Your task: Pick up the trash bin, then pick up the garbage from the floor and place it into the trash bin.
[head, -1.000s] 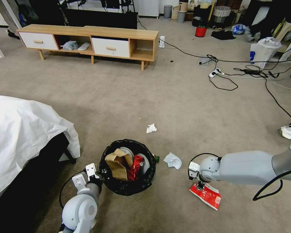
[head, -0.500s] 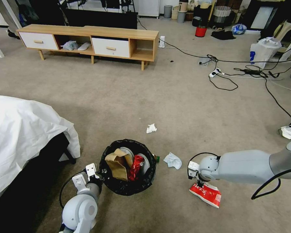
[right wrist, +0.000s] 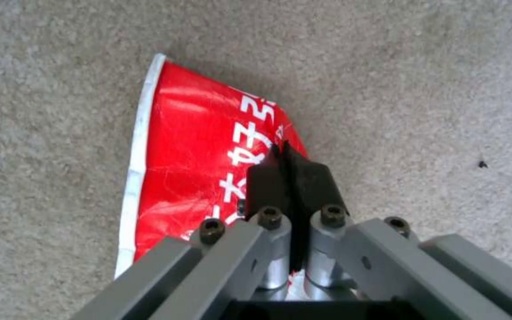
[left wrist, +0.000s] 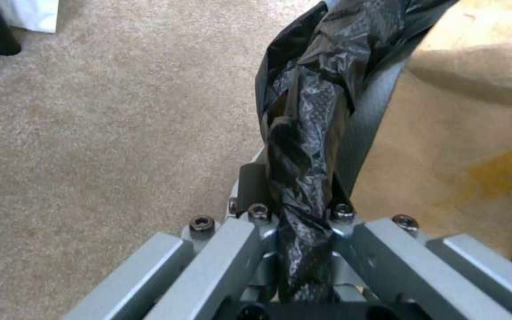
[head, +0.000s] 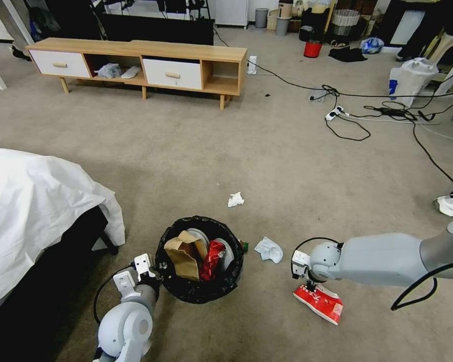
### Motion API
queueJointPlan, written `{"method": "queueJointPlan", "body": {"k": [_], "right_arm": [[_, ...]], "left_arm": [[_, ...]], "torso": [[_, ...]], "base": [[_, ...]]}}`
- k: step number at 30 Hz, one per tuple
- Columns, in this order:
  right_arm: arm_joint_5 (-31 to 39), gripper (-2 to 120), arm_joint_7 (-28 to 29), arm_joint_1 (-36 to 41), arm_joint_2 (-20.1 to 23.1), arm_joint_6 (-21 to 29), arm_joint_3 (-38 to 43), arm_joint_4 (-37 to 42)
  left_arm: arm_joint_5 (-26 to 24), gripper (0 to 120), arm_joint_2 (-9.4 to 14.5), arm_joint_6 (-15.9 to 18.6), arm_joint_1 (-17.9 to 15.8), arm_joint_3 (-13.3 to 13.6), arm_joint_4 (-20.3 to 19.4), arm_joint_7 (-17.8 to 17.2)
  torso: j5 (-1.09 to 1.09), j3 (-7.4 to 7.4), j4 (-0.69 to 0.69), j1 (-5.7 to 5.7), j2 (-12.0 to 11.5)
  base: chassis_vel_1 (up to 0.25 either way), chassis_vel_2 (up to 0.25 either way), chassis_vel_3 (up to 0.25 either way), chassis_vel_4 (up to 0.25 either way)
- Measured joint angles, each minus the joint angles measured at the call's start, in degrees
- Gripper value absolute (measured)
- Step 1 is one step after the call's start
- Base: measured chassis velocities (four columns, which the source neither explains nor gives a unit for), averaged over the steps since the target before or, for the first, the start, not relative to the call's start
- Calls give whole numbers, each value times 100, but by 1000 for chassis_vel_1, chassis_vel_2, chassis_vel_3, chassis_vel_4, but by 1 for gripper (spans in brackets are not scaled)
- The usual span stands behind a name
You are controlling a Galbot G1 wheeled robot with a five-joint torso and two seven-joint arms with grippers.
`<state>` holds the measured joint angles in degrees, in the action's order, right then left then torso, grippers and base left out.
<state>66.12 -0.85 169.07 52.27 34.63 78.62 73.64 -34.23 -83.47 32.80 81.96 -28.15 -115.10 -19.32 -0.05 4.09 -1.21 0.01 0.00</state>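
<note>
The trash bin [head: 186, 294], lined with a black bag, stands on the floor [head: 186, 161] and holds a brown paper bag [head: 182, 255] and a crumpled red wrapper [head: 211, 257]. My left gripper [head: 155, 270] is shut on the bin's bag-covered rim [left wrist: 312, 102]. The left wrist view shows that gripper [left wrist: 294, 191] pinching the black plastic. My right gripper [head: 309, 287] is shut on the edge of a red-and-white carton [head: 321, 304], with its black fingers [right wrist: 265, 182] pressed together on the carton [right wrist: 191, 146]. Two crumpled white tissues [head: 235, 199] [head: 269, 250] lie on the carpet.
A bed with a white sheet [head: 35, 201] stands close on the left. A low wooden cabinet [head: 136, 63] lines the back. Cables and a power strip [head: 367, 113] trail at the back right, near a white plastic bag [head: 410, 78] and a red bucket [head: 312, 49].
My right gripper and the carton in it have shifted slightly left, toward the bin. The left arm and the bin have stayed put.
</note>
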Motion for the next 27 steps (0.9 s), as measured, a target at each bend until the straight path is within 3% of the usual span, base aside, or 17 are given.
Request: {"method": "queueJointPlan", "body": {"k": [27], "right_arm": [[266,0,530,-41,-542,323,546,974]], "left_arm": [[37,2,136,0,-22,86,32,6]], "torso": [[-1,1,-1,0,0]], "base": [[0,0,0,0]]}}
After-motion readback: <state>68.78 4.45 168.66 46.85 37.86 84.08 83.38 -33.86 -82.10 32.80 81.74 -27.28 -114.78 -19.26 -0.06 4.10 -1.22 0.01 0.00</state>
